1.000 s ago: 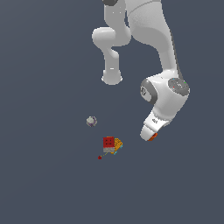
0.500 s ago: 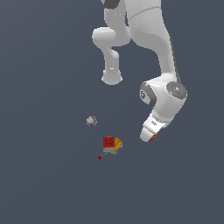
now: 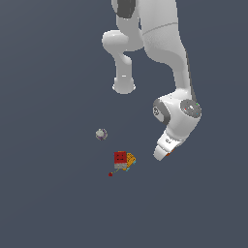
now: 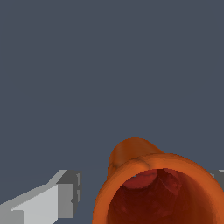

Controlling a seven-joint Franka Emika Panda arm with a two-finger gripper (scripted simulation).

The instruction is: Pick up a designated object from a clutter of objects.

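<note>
Gripper (image 3: 162, 156) – open around orange-red cup (image 4: 158, 192), on floor

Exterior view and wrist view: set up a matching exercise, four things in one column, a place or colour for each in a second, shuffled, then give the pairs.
Things:
1. orange-red cup
2. red cube
3. greyish ball
4. tiny red bit

Descriptions:
A. lies alone, on the exterior view's left of the cluster
B. sits between the jaws of the gripper
C. touches the yellow-orange piece
D. smallest item, just below the cube in the exterior view

Pairs: 1-B, 2-C, 3-A, 4-D
</note>
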